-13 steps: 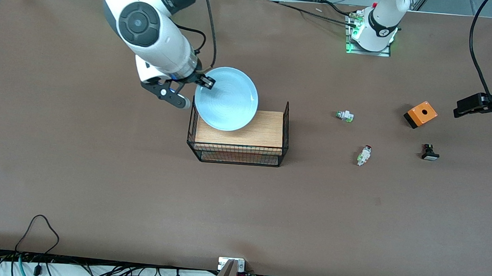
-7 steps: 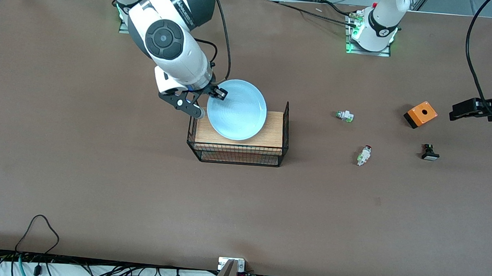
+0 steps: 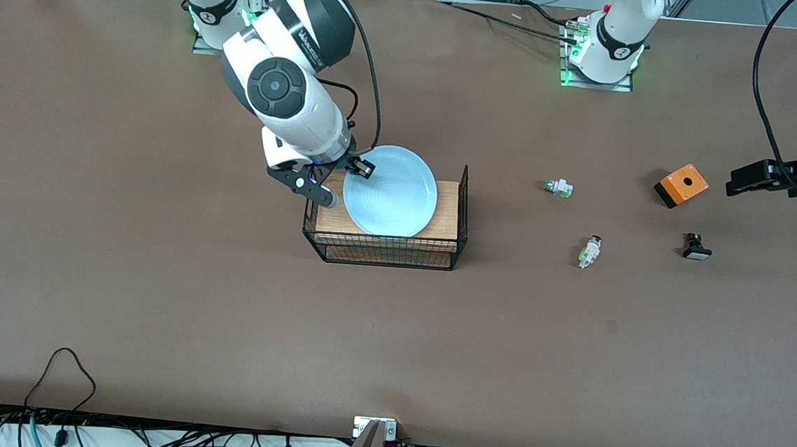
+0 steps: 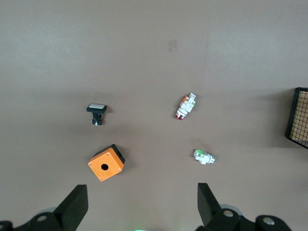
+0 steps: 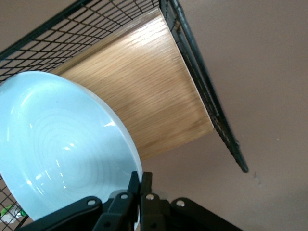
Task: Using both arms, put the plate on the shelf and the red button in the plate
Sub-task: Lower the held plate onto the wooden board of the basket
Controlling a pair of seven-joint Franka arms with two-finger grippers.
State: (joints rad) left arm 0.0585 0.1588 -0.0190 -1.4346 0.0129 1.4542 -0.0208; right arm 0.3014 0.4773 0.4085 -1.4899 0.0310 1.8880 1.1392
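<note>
The right gripper (image 3: 347,178) hangs over the wire basket (image 3: 465,207) at its end toward the right arm, its fingers (image 5: 140,185) clamped tight on the rim of the plate (image 3: 390,190). The light blue plate is held above the basket's wooden floor (image 5: 144,101), covering most of it in the front view; whether the plate touches the wood cannot be told. In the right wrist view the plate's rim (image 5: 126,134) runs up from the pinching fingers, with the basket's black mesh wall (image 5: 207,91) beside it. The red button (image 3: 589,251) lies on the brown bench (image 3: 155,291), well apart from the basket toward the left arm's end and a little nearer to the front camera than the basket's middle. A green-capped button (image 3: 559,188) lies farther from the camera than the red button. An orange box (image 3: 681,185) and a black-and-white button (image 3: 696,248) sit farther still from the basket toward the left arm's end. The left gripper (image 4: 139,204) waits in the air near the orange box at that end of the bench, fingers (image 4: 74,207) spread wide and holding nothing.
</note>
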